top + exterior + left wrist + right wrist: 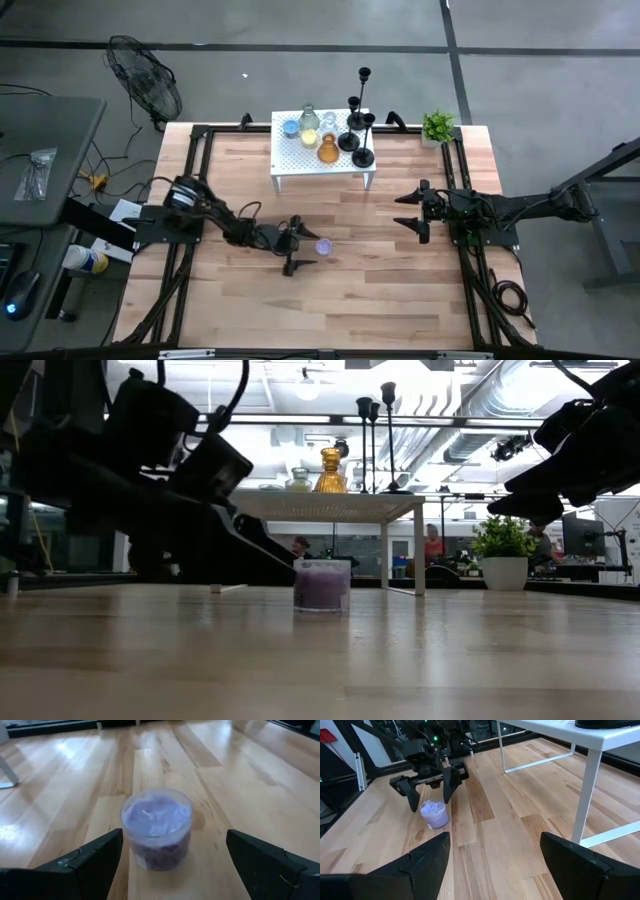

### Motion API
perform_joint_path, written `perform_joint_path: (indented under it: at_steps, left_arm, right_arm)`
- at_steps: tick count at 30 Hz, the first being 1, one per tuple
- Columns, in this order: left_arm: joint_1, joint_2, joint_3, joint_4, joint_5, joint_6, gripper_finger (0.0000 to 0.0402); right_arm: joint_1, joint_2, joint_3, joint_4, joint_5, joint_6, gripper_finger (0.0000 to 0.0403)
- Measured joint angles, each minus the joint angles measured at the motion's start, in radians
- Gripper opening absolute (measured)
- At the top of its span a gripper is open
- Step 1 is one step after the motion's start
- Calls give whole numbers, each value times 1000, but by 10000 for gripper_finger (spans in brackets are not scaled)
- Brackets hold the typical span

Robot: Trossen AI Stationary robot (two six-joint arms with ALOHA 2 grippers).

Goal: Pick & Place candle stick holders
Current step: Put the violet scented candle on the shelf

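Wooden planks form our table (400, 290), which fills the frame's middle over grey concrete floor. At upper centre, a white stand (290, 165) carries black candlesticks (363, 110), stems upright. Lower centre, our left gripper (308, 251) spreads released around an upright purple glass holder (323, 246). Our right gripper (409, 211) waits released at centre right.

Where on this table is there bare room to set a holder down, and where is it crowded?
The wooden table is bare along its near edge, below the open left gripper and purple candle holder, and between that holder and the open right gripper. The white stand is crowded: glass holders and black candlesticks fill it, with the potted plant beside.
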Motion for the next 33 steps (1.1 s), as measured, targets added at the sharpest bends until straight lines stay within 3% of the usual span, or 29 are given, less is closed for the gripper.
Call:
perform_joint_path:
  at_steps: [13,33]
  left_arm:
    - [28,91,84,31,-68,-9,350]
    - [26,139,144,35,-29,-27,350]
  right_arm:
    - [0,3,0,-1,0,0,302]
    - [0,3,1,-1,0,0,302]
